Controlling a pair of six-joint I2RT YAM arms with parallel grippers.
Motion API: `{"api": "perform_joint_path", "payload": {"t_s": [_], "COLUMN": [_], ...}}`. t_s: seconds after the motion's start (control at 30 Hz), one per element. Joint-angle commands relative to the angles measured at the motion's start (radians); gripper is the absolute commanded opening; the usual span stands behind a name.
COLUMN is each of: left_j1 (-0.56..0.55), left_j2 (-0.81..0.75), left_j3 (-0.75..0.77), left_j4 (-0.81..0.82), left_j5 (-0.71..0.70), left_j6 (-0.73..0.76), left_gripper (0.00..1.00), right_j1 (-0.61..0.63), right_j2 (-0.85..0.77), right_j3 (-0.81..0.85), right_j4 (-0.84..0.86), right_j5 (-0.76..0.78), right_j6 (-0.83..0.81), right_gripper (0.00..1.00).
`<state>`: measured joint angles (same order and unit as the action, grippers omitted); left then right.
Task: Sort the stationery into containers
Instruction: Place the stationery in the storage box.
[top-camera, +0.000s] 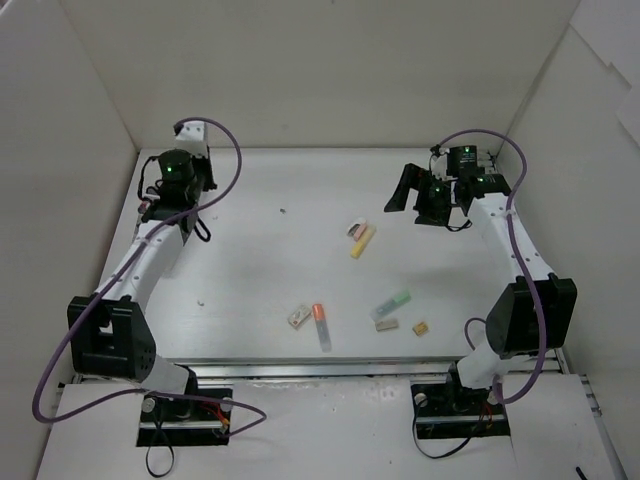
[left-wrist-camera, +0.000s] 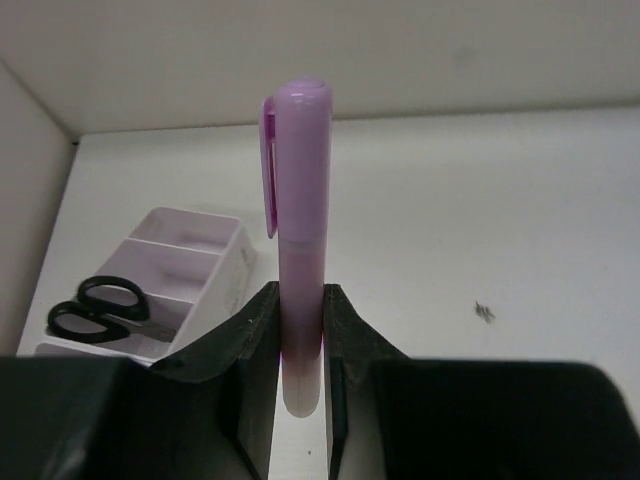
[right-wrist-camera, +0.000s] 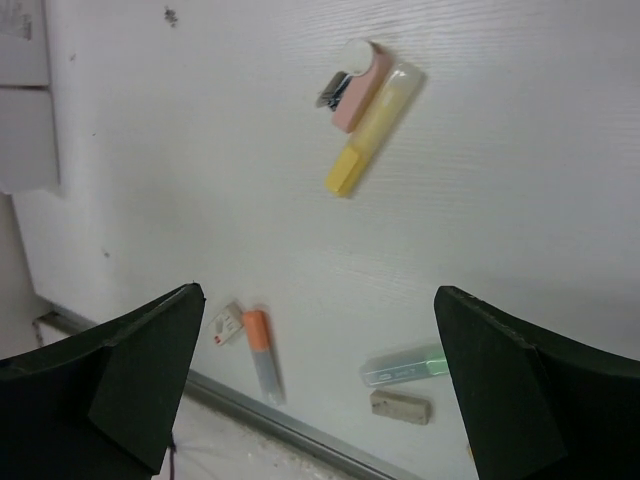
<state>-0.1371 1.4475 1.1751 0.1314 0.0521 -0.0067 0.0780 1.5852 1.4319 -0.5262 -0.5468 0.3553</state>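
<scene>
Left pincer (left-wrist-camera: 300, 312) clamps a lilac highlighter (left-wrist-camera: 303, 200) upright; right pincer (right-wrist-camera: 318, 293) hangs spread wide.

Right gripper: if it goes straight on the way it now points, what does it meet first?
The right gripper would most likely meet the table at or near the yellow highlighter; depth is unclear.

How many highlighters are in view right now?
4. Purple highlighter clamped in the left gripper; yellow highlighter mid-table; orange highlighter and green highlighter nearer the arms' bases. More may be hidden in the organiser.
</scene>
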Motion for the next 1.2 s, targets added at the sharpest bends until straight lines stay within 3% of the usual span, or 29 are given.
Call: {"api": "perform_joint_path", "payload": {"t_s": [0.0, 0.17, 0.3, 0.5, 0.7, 1.17], "left_j1": [0.048, 0.057, 0.077, 0.134, 0.143, 0.152], "left_j2": [0.042, 0.22, 0.361, 0.496, 0.574, 0.622], "left_j3": [0.151, 0.322, 0.431, 0.546, 0.646, 0.632], "left_j4": [0.05, -0.033, -0.013, -0.029, -0.07, -0.127], "left_j5": [-0.188, -0.427, -0.504, -0.52, -0.621, -0.604], "left_j6": [-0.212, -0.282, -0.288, -0.319, -0.295, -0.364], "left_gripper": [0.0, 0.0, 0.0, 0.0, 0.0, 0.0], "right_j1": [-0.006, -0.014, -0.017, -0.021, -0.024, -0.029], "right_j2": [-0.028, -0.014, 0.028, 0.056, 0.082, 0.105], "right_j3": [0.004, -0.016, 0.01, 0.048, 0.065, 0.078], "right_j4": [0.037, 0.052, 0.06, 0.061, 0.057, 0.06], "right_j5": [0.185, 0.234, 0.206, 0.241, 0.297, 0.291], "right_j6": [-0.055, -0.068, -0.075, -0.053, -0.039, -0.021], "right_gripper": [0.98, 0.98, 0.98, 0.98, 0.98, 0.98]}}
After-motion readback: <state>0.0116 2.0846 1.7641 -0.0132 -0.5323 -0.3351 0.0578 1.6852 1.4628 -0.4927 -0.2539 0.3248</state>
